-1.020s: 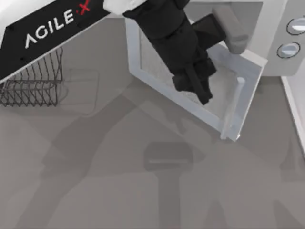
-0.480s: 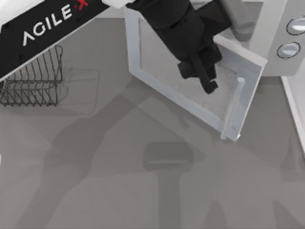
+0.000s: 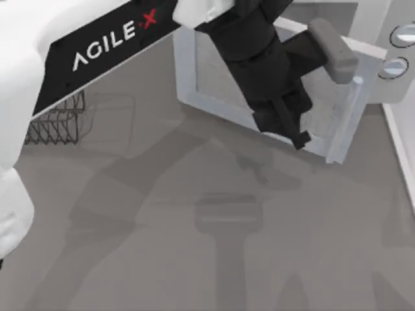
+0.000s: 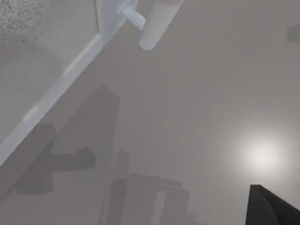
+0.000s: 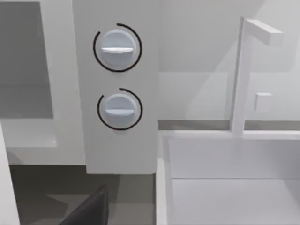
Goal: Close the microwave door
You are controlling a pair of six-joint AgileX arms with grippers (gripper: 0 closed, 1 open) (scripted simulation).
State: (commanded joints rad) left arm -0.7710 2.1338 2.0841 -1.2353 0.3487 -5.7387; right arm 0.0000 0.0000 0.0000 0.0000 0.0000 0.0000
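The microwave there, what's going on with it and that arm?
The left gripper is over the outer face of the microwave door, beside its bar handle. The door stands partly open, angled out from the microwave, so it is not yet closed. A wire rack sits at the table's left.

Reaches in from the top view's upper left with the left arm (image 3: 97,45), white and black links slanting toward the upper middle, black wrist angled down and rightward, left gripper (image 3: 299,137) pointing toward the lower right, fingers drawn close together.
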